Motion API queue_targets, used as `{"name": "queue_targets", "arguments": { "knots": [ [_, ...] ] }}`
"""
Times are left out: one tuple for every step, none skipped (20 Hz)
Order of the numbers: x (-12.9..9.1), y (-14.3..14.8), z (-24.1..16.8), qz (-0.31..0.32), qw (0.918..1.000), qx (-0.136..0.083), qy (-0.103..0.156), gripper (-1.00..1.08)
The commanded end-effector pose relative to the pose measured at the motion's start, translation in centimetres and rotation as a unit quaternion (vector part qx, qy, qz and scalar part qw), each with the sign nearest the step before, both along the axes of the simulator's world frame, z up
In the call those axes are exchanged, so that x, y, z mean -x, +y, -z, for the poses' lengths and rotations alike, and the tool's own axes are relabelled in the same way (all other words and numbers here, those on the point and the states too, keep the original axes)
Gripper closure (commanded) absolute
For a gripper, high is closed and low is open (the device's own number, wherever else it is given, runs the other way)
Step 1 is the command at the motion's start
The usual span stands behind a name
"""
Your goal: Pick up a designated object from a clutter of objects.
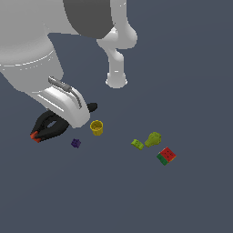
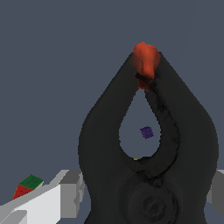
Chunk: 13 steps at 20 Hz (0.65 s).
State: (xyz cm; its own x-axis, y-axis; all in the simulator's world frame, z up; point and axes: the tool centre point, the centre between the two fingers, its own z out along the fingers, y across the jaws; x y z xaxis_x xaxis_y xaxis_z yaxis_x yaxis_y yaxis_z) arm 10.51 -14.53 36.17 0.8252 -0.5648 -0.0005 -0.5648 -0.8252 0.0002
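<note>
- Black clamp [image 1: 48, 127], the biggest piece in the clutter, sits at the exterior view's left, under the arm's white hand, with its red-orange tips [image 1: 35, 135] pointing towards that left edge and one handle end poking out beside the yellow cup [image 1: 96, 127]
- In the wrist view the clamp [image 2: 103, 144] fills the picture, its two arms curving up to meet at the red-orange tips [image 2: 146, 59]; whether it lies on the floor or hangs just clear of it, I cannot tell
- It looks stiff and hard, probably light plastic over a sprung pivot, smooth and curved, so pads could slide along the arms; nothing about it looks fragile
- Best hold, by my judgement, is across the thick body near the pivot, where the two sides run closest and the weight sits, not on the splayed handles or the tips
- Gripper [image 1: 63, 119] is right over that middle part; grey finger parts [image 2: 70, 192] flank the body close on both sides, but contact is hidden, so I cannot tell if they clamp it or stand just off it
- Purple block [image 1: 76, 143] lies near the clamp, seen through its loop in the wrist view [image 2: 147, 132]
- Two green pieces [image 1: 148, 141] and a red-and-green cube [image 1: 166, 155] lie well apart, towards the exterior view's right
- No brand, label or writing shows anywhere
</note>
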Motion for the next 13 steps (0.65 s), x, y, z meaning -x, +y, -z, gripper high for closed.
{"name": "queue_targets", "arguments": {
  "knots": [
    [0.0, -0.3, -1.8, -0.001, 1.0, 0.0, 0.0, 1.08],
    [0.0, -0.4, -2.3, -0.001, 1.0, 0.0, 0.0, 1.08],
    [0.0, -0.5, -2.7, -0.001, 1.0, 0.0, 0.0, 1.08],
    [0.0, -0.6, -3.2, -0.001, 1.0, 0.0, 0.0, 1.08],
    [0.0, -0.7, -3.5, -0.001, 1.0, 0.0, 0.0, 1.08],
    [0.0, -0.8, -3.8, -0.001, 1.0, 0.0, 0.0, 1.08],
    [0.0, -0.8, -4.1, -0.001, 1.0, 0.0, 0.0, 1.08],
    [0.0, -0.9, -4.3, -0.001, 1.0, 0.0, 0.0, 1.08],
    [-0.1, -0.9, -4.5, -0.001, 1.0, 0.0, 0.0, 1.08],
    [-0.1, -1.0, -4.6, -0.001, 1.0, 0.0, 0.0, 1.08],
    [-0.1, -1.0, -4.7, -0.001, 1.0, 0.0, 0.0, 1.08],
    [-0.1, -1.0, -4.8, -0.001, 1.0, 0.0, 0.0, 1.08],
    [-0.1, -1.0, -4.8, -0.001, 1.0, 0.0, 0.0, 1.08]
  ]
}}
